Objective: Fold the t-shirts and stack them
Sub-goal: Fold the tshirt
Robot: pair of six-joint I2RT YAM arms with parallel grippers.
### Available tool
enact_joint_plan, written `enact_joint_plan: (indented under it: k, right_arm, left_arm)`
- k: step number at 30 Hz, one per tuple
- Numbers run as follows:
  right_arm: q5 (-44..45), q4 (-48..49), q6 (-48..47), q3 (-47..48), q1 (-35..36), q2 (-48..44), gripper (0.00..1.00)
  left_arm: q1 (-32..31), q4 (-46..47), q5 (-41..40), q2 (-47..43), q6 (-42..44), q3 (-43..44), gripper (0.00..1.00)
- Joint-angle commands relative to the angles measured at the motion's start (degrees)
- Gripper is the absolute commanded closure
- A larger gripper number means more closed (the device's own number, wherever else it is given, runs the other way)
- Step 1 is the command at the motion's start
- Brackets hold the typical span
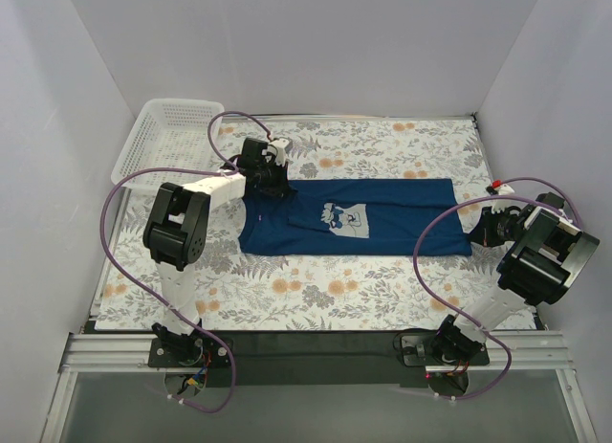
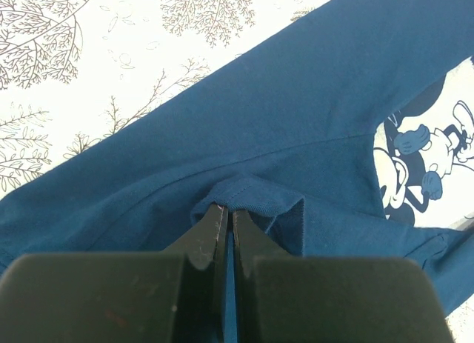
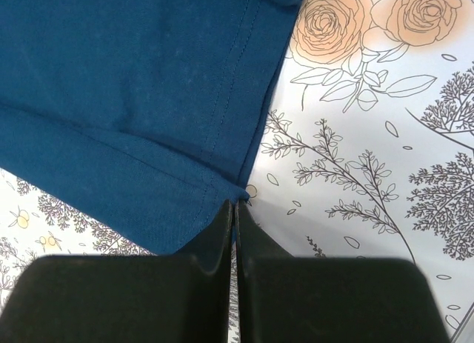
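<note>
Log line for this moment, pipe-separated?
t-shirt: partly folded | left fingers: shut on t-shirt | right fingers: shut on t-shirt hem corner

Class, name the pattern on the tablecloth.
Tablecloth: grey sprigs, orange roses on white; right wrist view.

Table has a floral-print surface. Navy t-shirt lies flat across its middle, lengthwise left to right, print side up. White mesh basket stands at far left corner.

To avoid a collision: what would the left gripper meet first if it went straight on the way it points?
The t-shirt itself: the left gripper is shut on a small fold of it, and more navy cloth lies just ahead. Depth is unclear, but nothing else shows in that line.
</note>
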Motion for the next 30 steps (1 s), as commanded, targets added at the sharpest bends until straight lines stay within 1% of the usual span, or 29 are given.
enact_joint_plan:
  k: [1, 10, 17, 25, 26, 29, 30]
  right_arm:
    - [-1.5, 2.1, 1.3, 1.2, 0.1, -1.2, 0.99]
    - [-0.6, 2.9, 1.9, 1.0, 0.2, -0.9, 0.99]
    - [0.0, 3.0, 2.1, 1.0, 0.1, -0.7, 0.99]
    - [0.2, 3.0, 1.6, 0.9, 0.3, -0.8, 0.94]
    - [0.3, 2.9, 1.4, 0.8, 0.3, -1.0, 0.91]
    - [0.4, 2.7, 1.2, 0.7, 0.4, -2.4, 0.83]
    - [0.4, 2.8, 1.1, 0.7, 0.4, -2.8, 0.81]
  left_arm:
    - [0.7, 1.8, 1.0, -3.4, 0.1, -0.1, 1.0]
    - [0.8, 5.0, 2.3, -5.4, -0.2, -2.2, 1.0]
    - [0.8, 3.8, 1.2, -3.9, -0.5, -0.7, 1.0]
    - [0.9, 3.5, -0.3, -2.7, -1.9, 0.2, 0.99]
    - [0.8, 3.5, -0.5, -2.6, -2.1, 0.8, 0.91]
    - [0.8, 3.3, -1.8, -3.0, -3.4, 1.6, 0.72]
    - [0.8, 3.4, -2.1, -3.2, -3.8, 2.2, 0.62]
